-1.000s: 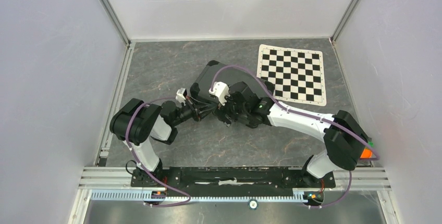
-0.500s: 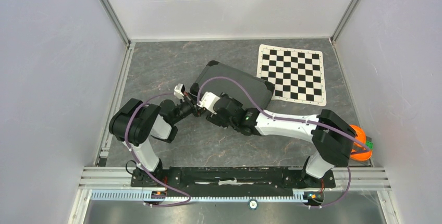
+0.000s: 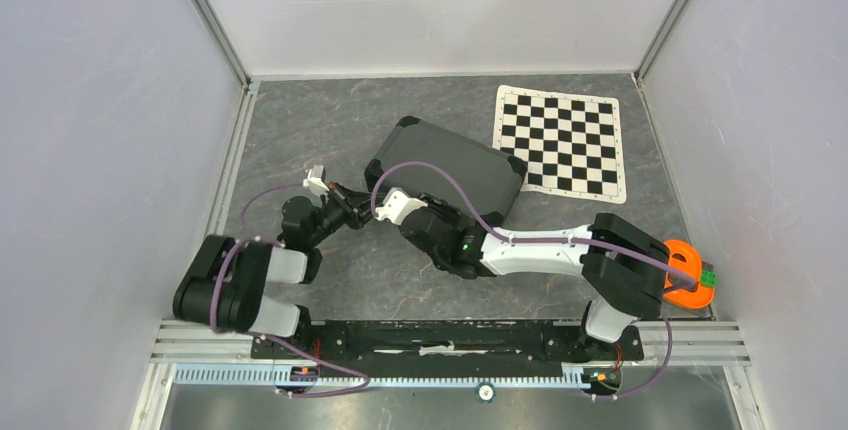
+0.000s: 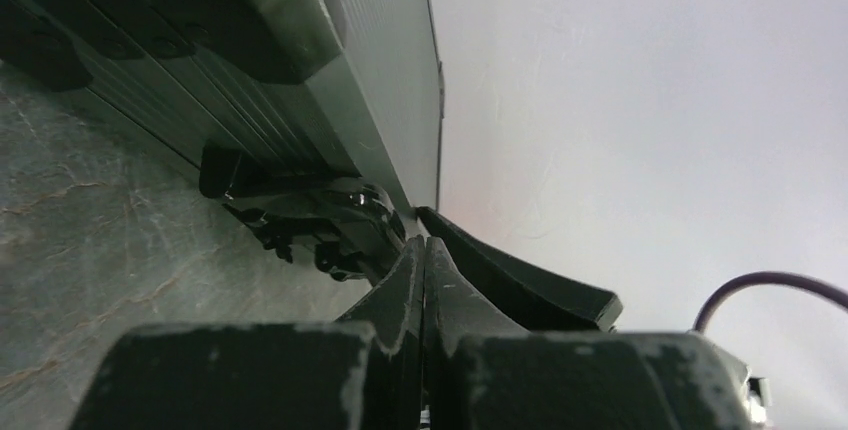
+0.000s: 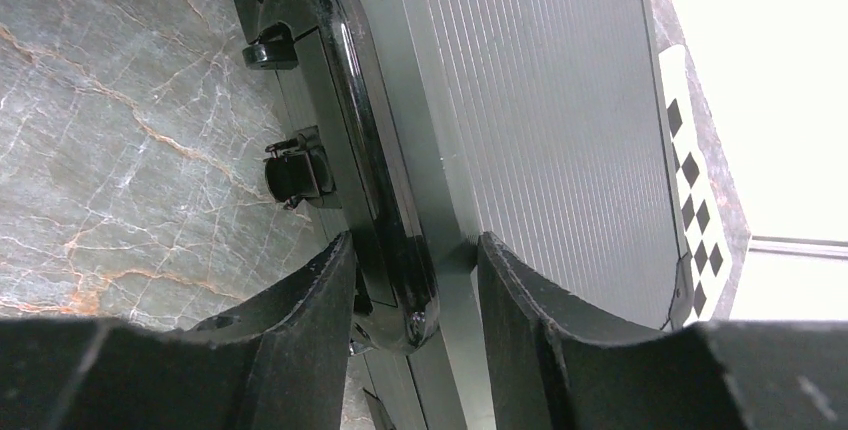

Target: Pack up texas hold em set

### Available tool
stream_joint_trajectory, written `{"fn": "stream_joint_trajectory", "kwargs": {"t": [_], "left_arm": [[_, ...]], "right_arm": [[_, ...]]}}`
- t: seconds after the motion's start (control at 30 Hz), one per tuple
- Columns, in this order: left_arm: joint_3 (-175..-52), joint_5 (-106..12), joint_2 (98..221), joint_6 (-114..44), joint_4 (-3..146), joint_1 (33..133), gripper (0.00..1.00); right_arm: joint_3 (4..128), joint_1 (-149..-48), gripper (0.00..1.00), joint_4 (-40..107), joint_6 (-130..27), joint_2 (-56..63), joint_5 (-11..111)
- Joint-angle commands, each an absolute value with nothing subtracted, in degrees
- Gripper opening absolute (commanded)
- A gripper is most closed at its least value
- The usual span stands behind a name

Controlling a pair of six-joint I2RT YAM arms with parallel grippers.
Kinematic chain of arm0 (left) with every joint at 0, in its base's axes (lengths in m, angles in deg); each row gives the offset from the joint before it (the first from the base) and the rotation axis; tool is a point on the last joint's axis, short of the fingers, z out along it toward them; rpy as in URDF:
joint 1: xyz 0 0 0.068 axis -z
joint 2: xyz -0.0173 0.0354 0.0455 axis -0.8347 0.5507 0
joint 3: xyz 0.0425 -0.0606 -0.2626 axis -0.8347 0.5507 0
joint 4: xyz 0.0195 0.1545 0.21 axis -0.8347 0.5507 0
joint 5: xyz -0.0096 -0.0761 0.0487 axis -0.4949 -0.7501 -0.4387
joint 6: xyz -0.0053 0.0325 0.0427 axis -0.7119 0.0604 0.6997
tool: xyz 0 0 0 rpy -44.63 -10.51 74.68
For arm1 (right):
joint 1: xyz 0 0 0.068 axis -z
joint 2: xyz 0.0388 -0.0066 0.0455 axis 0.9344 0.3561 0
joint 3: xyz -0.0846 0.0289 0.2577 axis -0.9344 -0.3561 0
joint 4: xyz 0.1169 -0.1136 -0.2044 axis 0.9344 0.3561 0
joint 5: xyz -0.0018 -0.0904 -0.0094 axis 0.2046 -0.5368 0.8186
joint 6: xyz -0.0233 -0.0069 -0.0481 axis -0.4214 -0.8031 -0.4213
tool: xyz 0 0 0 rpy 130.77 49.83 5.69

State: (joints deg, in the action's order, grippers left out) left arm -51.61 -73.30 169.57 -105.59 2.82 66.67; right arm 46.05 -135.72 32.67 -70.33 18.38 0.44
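**Right claw narrows astride the handle; left arm backs away**

On the left, the left arm has swung its shoulder down towards the near rail, lower than a second ago. The left gripper [image 4: 424,246] has drawn back with it, fingers pressed flat together with nothing between them. Its tips sit just off the near-left corner of the black case [image 3: 448,164], close by a small latch [image 4: 335,218] on that edge.

The case itself lies shut on the grey marbled table [image 3: 320,120], tilted, in the same spot as before. A second ago the right arm sprawled across it; now most of the ribbed lid shows.

The right gripper [image 5: 415,250] has slid off the lid and round to that same near-left edge. It was spread wide and is now about halfway in, one finger [image 5: 305,300] on each side of the glossy black handle [image 5: 365,140]. Whether they have pinched it yet, I cannot tell.

Further right, the chequered mat [image 3: 561,140] lies flat beside the case's far corner, unmoved. At the right wall, the orange piece [image 3: 690,276] is now in plain view beside the right arm's elbow, which hid most of it before.
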Motion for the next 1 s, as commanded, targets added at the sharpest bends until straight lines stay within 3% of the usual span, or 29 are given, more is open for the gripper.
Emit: {"fn": "stream_joint_trajectory", "kwargs": {"t": [0.0, 0.23, 0.57, 0.73, 0.87, 0.97], "left_arm": [[-53.09, -71.22, 158.89, -90.71, 23.54, 66.52, 0.03], [-55.76, -67.32, 146.81, -80.05, 43.92, 66.52, 0.05], [-54.4, -68.25, 151.81, -77.57, 40.49, 70.05, 0.09], [-56.8, -66.38, 155.83, -76.1, 39.92, 73.35, 0.13], [-58.68, -66.91, 161.23, -77.15, 36.1, 74.83, 0.14], [-58.8, -66.83, 163.89, -78.05, 33.35, 74.96, 0.14]], "right_arm": [[44.86, -134.46, 0.11, 36.29, -69.7, 18.64, -5.39], [47.43, -134.06, 0.02, 34.48, -71.98, 13.23, -5.81], [50.43, -130.07, 0.01, 36.86, -70.49, 11.32, 4.45], [50.72, -130.09, 0.18, 40.31, -70.92, 13.6, 10.75], [50.07, -131.04, 0.52, 41.55, -70.37, 14.14, 13.14], [50.38, -132.25, 0.7, 42.74, -69.66, 13.04, 12.69]]}}
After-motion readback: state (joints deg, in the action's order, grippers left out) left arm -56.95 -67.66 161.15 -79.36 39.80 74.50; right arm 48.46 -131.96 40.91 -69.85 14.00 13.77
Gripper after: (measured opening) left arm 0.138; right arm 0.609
